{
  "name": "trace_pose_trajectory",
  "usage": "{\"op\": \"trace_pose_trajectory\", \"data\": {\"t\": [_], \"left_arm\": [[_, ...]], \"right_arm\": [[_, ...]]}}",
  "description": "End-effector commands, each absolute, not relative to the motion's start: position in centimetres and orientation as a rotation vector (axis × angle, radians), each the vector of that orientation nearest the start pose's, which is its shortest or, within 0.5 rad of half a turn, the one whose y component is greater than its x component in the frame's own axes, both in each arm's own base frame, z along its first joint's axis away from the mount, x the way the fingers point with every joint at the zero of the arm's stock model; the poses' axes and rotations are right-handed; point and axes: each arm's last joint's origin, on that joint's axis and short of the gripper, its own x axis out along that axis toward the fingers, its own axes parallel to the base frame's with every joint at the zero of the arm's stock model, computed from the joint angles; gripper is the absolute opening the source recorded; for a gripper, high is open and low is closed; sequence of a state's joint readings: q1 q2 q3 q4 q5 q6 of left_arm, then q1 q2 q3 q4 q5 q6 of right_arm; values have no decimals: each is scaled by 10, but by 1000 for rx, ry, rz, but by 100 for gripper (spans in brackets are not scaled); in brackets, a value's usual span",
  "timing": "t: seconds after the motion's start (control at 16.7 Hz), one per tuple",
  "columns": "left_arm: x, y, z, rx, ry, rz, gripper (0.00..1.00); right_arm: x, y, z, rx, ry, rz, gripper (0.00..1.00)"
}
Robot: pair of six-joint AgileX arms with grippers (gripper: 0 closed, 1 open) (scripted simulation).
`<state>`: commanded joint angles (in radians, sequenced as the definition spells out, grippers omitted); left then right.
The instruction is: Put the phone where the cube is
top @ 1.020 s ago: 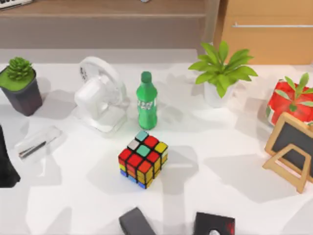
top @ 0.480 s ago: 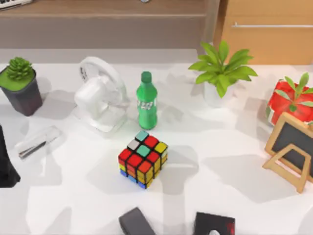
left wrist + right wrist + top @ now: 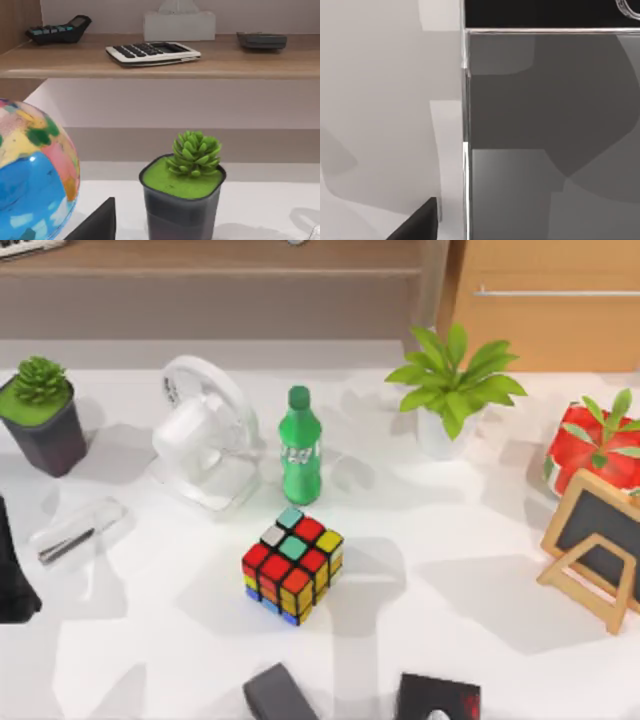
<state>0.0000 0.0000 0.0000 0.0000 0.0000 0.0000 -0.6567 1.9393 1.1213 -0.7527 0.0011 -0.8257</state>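
The phone point(image 3: 550, 135) lies flat on the white table point(image 3: 380, 100) directly beneath the right arm's wrist camera, seen from very close: a glossy grey screen, a thin silver rim along its long side, and a black end band with part of the round home button point(image 3: 629, 7). A dark wedge of the right pincer point(image 3: 417, 222) shows at the frame's edge beside the phone's rim, apart from it, and it cannot be told whether that pincer is open or closed. The cube point(image 3: 292, 565) sits near the middle of the table in the top view, resting on the surface, with red, yellow, green and white stickers facing up. Just behind it stands a green bottle point(image 3: 298, 445), upright, with a white desk fan point(image 3: 205, 435) to the bottle's left. A dark grey block point(image 3: 280, 695) and a black box with a red mark point(image 3: 437, 700) lie at the near edge, in front of the cube and apart from it. The left arm point(image 3: 12, 575) is parked at the table's left edge. Its wrist view looks at a succulent in a dark pot point(image 3: 182, 192), a colourful globe point(image 3: 30, 170) and a calculator point(image 3: 152, 52) on a shelf. A dark wedge of the left pincer point(image 3: 95, 225) shows there too, and its state cannot be told either.
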Motion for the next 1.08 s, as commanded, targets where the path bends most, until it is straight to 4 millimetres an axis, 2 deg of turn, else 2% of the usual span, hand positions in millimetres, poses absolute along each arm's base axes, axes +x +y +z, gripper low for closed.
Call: {"op": "trace_pose_trajectory", "data": {"t": [0.12,0.9,1.08], "left_arm": [[106,-1,160,0,0,0,100],[106,-1,160,0,0,0,100],[106,-1,160,0,0,0,100]], "right_arm": [[264,-201,109,-137,1566,137,100],[264,-201,109,-137,1566,137,2],[264,-201,109,-137,1566,137,0]]}}
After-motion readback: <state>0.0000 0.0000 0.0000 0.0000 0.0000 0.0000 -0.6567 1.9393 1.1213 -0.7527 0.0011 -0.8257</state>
